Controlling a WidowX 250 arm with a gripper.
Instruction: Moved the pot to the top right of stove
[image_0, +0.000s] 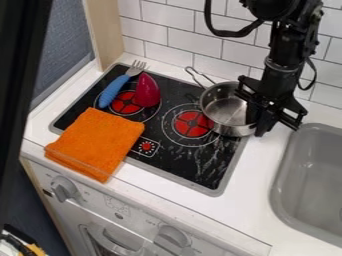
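Observation:
The gripper (259, 119) hangs from the upper right and is at the right rim of the silver pot, covering part of that side. Its black parts overlap the pot's wall, and how they stand to each other is hard to make out. The pot (224, 109) is at the right side of the black stove (189, 169), beside the right burner and partly over its edge. Its open top shows a bare metal inside, and its handle points to the upper left, near the tiled wall.
An orange cloth (97, 142) lies over the stove's front left. Behind it, a blue-handled fork (115, 90) and a dark red toy piece (147, 90) rest by the left burner. A grey sink (310, 175) is at the right, and a tiled wall (194, 42) stands behind.

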